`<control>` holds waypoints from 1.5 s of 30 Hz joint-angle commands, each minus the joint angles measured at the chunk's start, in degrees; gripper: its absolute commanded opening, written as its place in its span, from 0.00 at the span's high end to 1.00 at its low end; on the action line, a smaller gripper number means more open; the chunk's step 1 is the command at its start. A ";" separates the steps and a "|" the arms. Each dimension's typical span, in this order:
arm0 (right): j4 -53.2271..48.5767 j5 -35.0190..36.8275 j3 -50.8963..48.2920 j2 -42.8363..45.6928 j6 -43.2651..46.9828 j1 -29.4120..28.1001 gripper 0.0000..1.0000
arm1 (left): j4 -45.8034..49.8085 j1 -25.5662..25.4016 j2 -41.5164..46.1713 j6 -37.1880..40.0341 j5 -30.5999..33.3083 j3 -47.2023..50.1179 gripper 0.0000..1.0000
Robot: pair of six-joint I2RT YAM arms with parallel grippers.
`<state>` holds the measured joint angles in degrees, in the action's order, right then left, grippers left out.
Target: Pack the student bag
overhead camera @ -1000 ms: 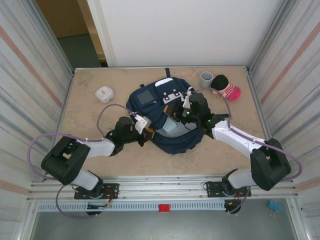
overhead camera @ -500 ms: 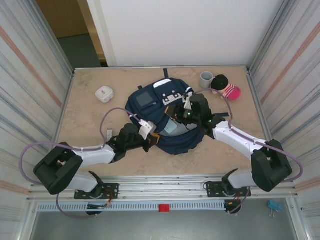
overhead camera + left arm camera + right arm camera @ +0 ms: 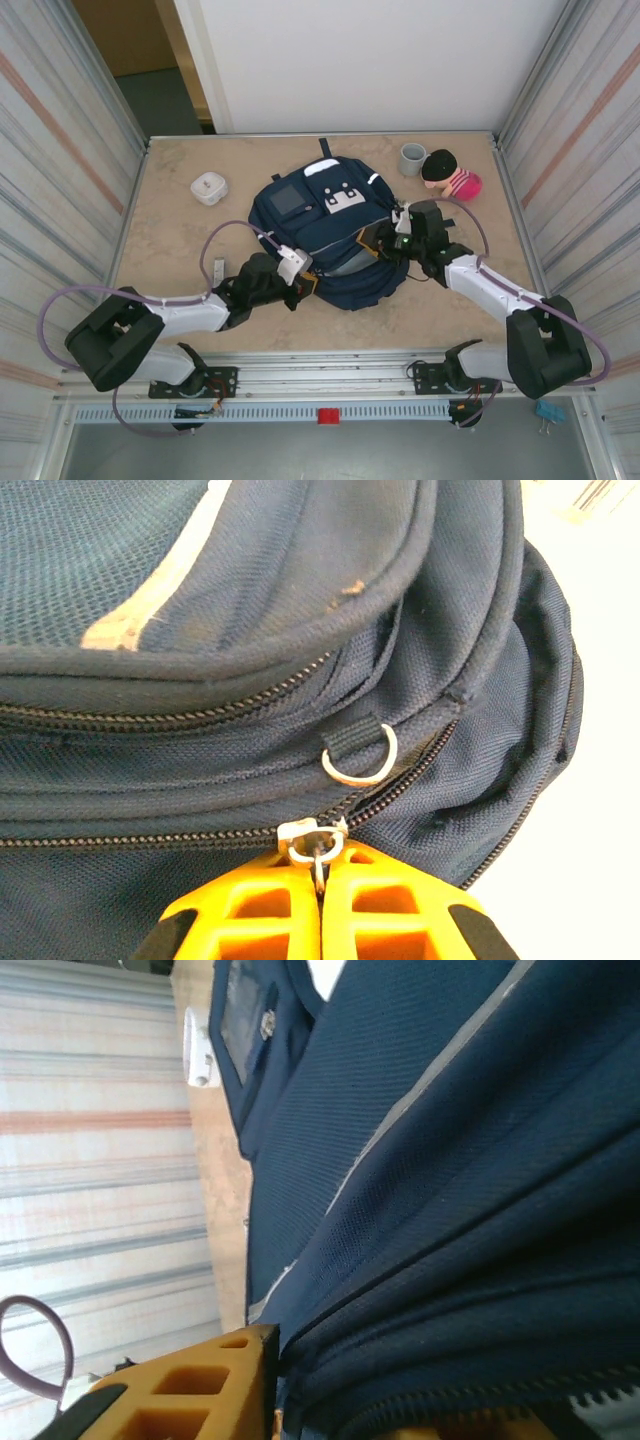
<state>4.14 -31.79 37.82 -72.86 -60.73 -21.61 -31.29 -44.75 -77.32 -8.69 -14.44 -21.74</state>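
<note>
The student bag (image 3: 318, 225) is lying there in deep navy blue, wearing a white patch (image 3: 343, 198) with dark dots, a grey square panel (image 3: 287, 198) and a thin pale stripe (image 3: 150, 592). A silver ring (image 3: 360, 767) and a silver zipper pull (image 3: 318, 838) are glinting against the dark weave. The left claw (image 3: 320, 900) and the right claw (image 3: 372, 240) are both showing bright orange fingers. The counter (image 3: 170, 200) is looking beige and marbled; a small box (image 3: 208, 187) is sitting white, a cup (image 3: 412, 158) grey, and a plush toy (image 3: 452, 176) is sporting black with pink stripes.
</note>
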 commanded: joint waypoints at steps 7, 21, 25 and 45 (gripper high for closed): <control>5.52 3.58 -4.80 2.39 -3.95 -4.21 0.92 | 6.14 -1.68 1.66 0.47 -6.04 -2.96 0.98; 7.80 4.09 -6.66 3.77 -3.79 -6.99 0.94 | 8.87 -8.50 -2.68 1.50 -9.04 -13.50 0.70; 0.68 -0.65 -3.23 4.77 3.31 -3.83 0.94 | 15.04 -8.42 0.64 6.42 -8.67 -15.70 0.50; -21.21 -20.48 10.91 -3.24 26.52 7.92 0.94 | 42.25 6.42 1.86 53.18 -7.02 -28.54 0.16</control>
<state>-14.66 -47.40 46.46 -75.50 -37.58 -13.78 10.70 -37.89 -72.71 37.21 -21.32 -47.40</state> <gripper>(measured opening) 0.088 0.837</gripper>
